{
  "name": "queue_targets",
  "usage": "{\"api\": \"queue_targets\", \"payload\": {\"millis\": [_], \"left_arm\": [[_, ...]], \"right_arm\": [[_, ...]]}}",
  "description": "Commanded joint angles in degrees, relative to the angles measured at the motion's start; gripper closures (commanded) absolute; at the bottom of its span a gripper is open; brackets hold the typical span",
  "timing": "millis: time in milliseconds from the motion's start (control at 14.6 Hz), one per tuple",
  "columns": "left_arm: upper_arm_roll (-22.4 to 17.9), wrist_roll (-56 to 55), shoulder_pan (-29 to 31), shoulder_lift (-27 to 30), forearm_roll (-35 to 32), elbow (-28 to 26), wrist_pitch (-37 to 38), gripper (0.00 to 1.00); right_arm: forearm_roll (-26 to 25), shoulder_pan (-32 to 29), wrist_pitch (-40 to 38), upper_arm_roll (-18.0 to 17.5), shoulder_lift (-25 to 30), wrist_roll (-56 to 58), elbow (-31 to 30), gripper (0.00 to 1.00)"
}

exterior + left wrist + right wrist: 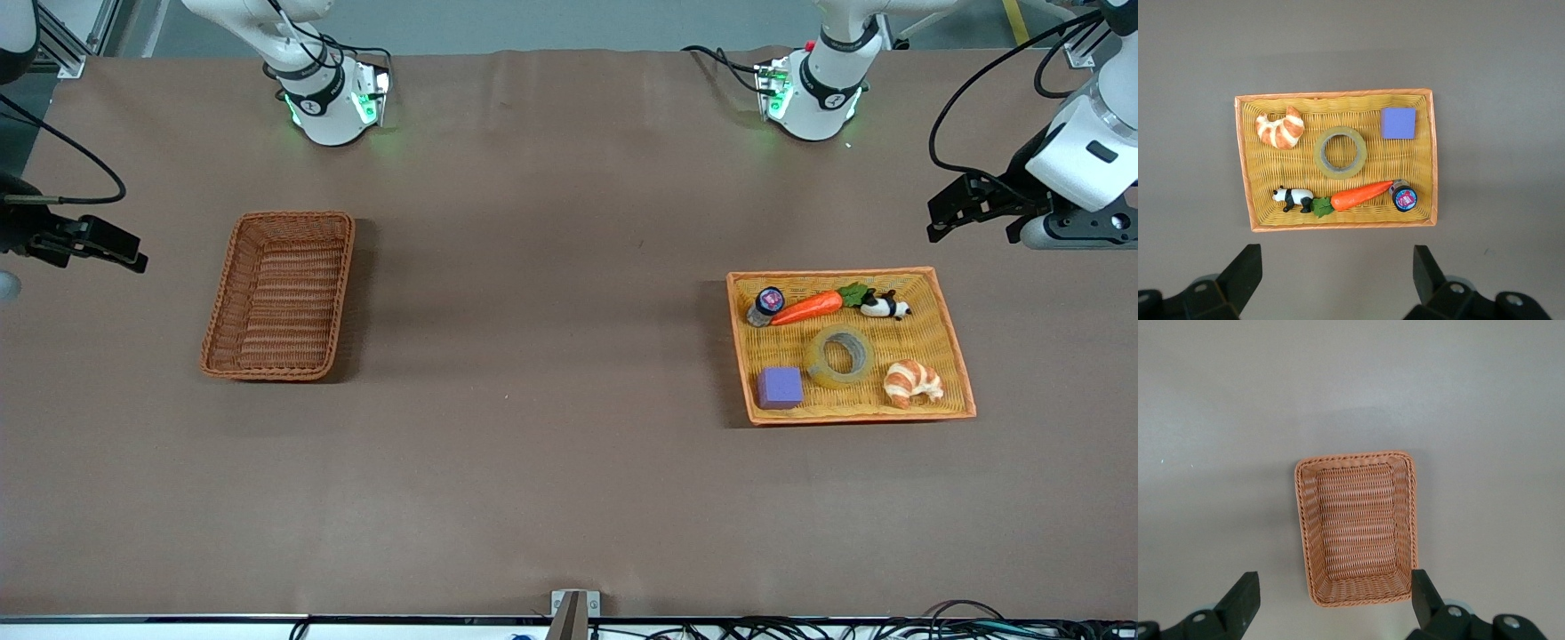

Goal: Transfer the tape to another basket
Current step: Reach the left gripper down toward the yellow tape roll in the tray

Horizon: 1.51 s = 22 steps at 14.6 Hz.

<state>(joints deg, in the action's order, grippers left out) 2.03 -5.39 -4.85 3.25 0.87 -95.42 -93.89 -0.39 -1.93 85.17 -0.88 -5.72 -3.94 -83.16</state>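
The left gripper (1335, 277) hangs in the air with its two black fingers (1245, 270) spread wide, grasping nothing and touching nothing. It is up over the bare brown tabletop at the left arm's end of the table, just off the edge of the bright orange-yellow flat woven tray (942, 293).

The right gripper (1331, 600) is likewise spread wide and empty, raised over the right arm's end of the table, beside the dark reddish-brown woven wicker basket with flared sides (224, 302) (nothing lies in it). Both arms wait.

The translucent yellowish-olive ring of packing tape (839, 356) lies flat in the middle of the tray, hole upward, apart from either gripper. Around it in the tray: a purple foam cube (780, 388) in the corner nearest the front camera, a toy croissant (913, 382) toward the left arm's edge, and along the tray's edge nearest the arm bases, a small dark-capped jar (765, 305), an orange toy carrot with green leaves (813, 306) and a black-and-white panda figure (884, 307).
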Motion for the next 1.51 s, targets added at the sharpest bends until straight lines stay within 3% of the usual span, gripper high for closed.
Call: {"api": "queue_targets", "payload": {"millis": [0,549,754,1097,1440], "left_arm": [[-0.5,1.5,-0.3,0.1,0.3,0.1,-0.1,0.00],[-0.4,0.8,-0.4,-4.4,-2.4,-0.6,-2.0,0.00],[-0.4,0.8,-0.1,-7.7,-2.4,-4.3,-9.3,0.00],[-0.6,0.9,0.5,-12.3,-2.3,-15.7,-26.0,0.00],[-0.7,0.6,0.5,-20.2,-2.3,-16.5,-32.4,0.00]], "right_arm": [[1.1,-1.6,-0.3,-0.4,1.0,0.7,-0.8,0.00],[1.1,-1.6,-0.4,-0.5,1.1,0.7,-0.8,0.00],[1.2,-1.6,-0.1,-0.5,1.0,0.7,-0.8,0.00],[1.2,-1.6,0.3,-0.4,0.9,0.7,-0.8,0.00],[1.1,-1.5,0.3,-0.4,0.9,0.7,-0.8,0.00]]}}
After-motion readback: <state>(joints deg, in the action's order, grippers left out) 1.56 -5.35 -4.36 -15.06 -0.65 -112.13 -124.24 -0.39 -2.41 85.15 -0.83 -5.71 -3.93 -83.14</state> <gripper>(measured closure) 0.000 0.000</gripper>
